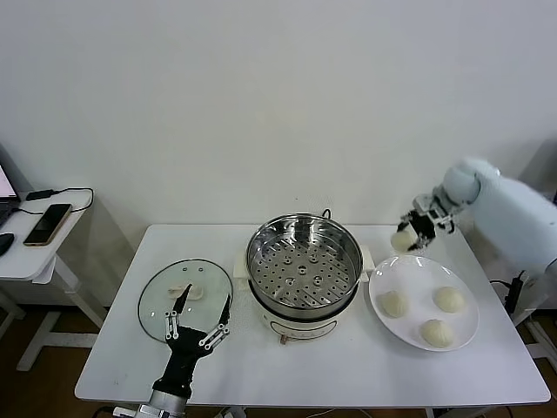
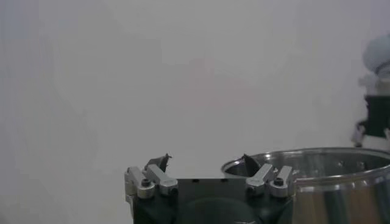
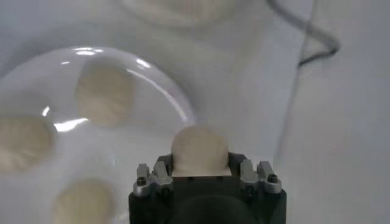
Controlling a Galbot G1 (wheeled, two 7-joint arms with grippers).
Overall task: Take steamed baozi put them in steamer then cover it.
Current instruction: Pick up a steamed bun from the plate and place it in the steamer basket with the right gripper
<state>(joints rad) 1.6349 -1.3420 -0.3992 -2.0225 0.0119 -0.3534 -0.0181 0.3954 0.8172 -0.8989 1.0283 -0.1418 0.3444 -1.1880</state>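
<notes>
My right gripper is shut on a cream-white steamed baozi, held above the table just past the far rim of the white plate; the same baozi sits between the jaws in the right wrist view. Three more baozi lie on that plate. The steel steamer stands at the table's middle, its perforated tray bare. To its left the glass cover lies flat. My left gripper hangs open over the cover's near edge, holding nothing.
A small side table at the far left carries a phone and a cable. The steamer's black cord runs over the table behind the steamer. The wall stands close behind the table.
</notes>
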